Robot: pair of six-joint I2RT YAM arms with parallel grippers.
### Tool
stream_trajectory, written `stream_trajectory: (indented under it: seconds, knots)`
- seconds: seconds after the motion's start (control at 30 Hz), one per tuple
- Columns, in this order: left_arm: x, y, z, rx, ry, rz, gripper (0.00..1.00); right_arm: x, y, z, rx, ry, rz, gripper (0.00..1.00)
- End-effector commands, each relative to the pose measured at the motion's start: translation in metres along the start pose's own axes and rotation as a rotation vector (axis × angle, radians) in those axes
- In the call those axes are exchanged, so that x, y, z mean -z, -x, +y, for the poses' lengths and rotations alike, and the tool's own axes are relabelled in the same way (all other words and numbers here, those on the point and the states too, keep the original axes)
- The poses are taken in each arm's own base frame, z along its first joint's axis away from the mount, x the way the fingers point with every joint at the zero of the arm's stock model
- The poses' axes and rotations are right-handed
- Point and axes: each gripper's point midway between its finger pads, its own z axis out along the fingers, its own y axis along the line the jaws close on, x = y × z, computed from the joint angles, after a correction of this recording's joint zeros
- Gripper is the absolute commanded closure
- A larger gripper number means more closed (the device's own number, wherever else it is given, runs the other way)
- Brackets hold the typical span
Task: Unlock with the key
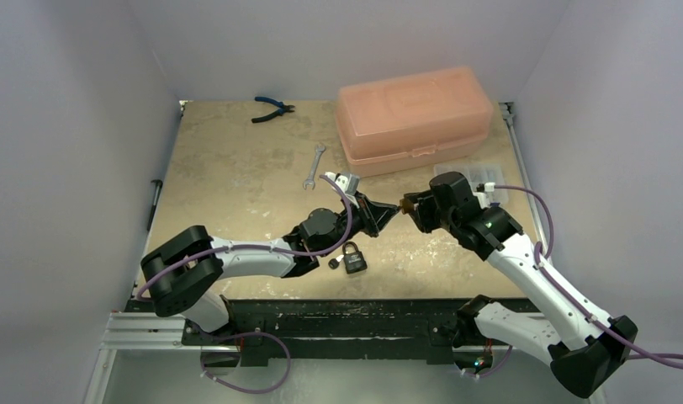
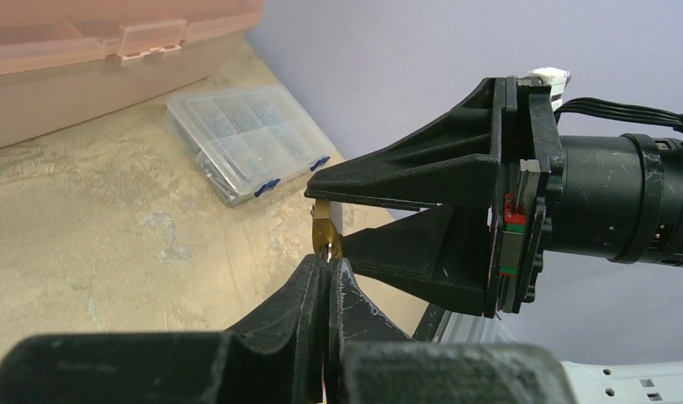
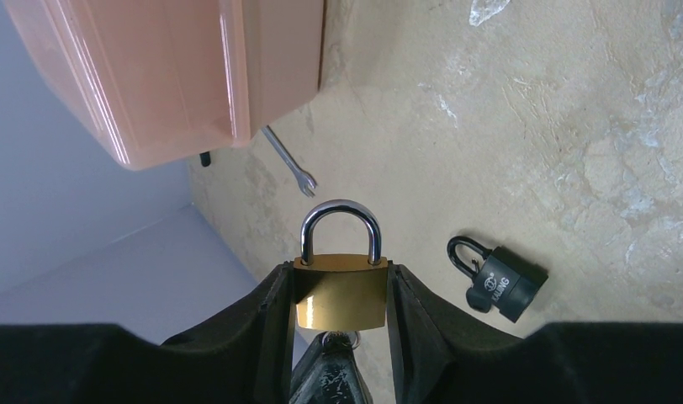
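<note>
**A:** Looked at the key step. Found the brass padlock (image 3: 339, 301) clamped by its sides between the right fingers (image 3: 271, 324), held up off the bench (image 1: 237, 177), shackle closed. Saw the left fingers (image 2: 304, 290) pinched tight on the key (image 3: 336, 339), right at the underside of the lock body. Couldn't tell how deep into the keyway.

**B:** Worried about anything there?

**A:** Yeah, mostly the twist. Feared binding or bending the key by turning off the keyway's axis, or dragging the lock round in that side grip. Also pictured losing the key from such a thin pinch and dropping it to the bench.

**B:** Counted the stuff?

**A:** Got two padlocks: the brass one, plus a black one (image 1: 353, 259) lying on the bench near the left arm, apart from the action. Made out one key for sure. Noticed a dark bit just beside the black lock, maybe a second key, couldn't tell. Then one wrench (image 1: 313, 166), one pair of pliers (image 1: 273, 108), one pink toolbox (image 1: 414, 118), one clear parts case (image 2: 250, 139)
</note>
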Motion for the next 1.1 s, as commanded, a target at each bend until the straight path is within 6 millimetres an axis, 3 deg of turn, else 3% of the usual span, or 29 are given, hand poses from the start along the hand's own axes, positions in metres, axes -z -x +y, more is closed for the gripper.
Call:
stream_trajectory:
  seconds: [0.0, 0.07, 0.2, 0.37, 0.77, 0.87, 0.93, 1.07]
  knots:
    - [-0.007, 0.015, -0.012, -0.004, -0.036, -0.027, 1.0, 0.016, -0.009, 0.023, 0.001, 0.082, 0.051, 1.0]
    - [-0.003, 0.015, -0.012, -0.019, -0.033, -0.017, 0.92, 0.015, -0.003, 0.021, 0.001, 0.083, 0.019, 1.0]
    - [0.011, 0.018, -0.009, -0.066, -0.025, -0.006, 0.65, 0.014, 0.001, 0.017, 0.0, 0.079, 0.0, 1.0]
    - [0.031, 0.026, -0.007, -0.123, -0.007, 0.003, 0.47, 0.014, 0.011, 0.014, 0.002, 0.109, -0.046, 1.0]
    - [0.078, 0.051, 0.013, -0.219, 0.11, -0.025, 0.45, 0.016, 0.005, 0.034, 0.113, 0.236, -0.03, 1.0]
    - [0.087, 0.056, 0.015, -0.241, 0.124, -0.027, 0.45, 0.016, 0.005, 0.033, 0.099, 0.235, -0.028, 0.9]
    - [0.092, 0.061, 0.017, -0.264, 0.14, -0.032, 0.45, 0.012, 0.005, 0.027, 0.097, 0.213, -0.03, 1.0]
    - [0.104, 0.07, 0.027, -0.322, 0.197, -0.037, 0.47, 0.002, 0.004, 0.018, 0.1, 0.174, -0.032, 1.0]
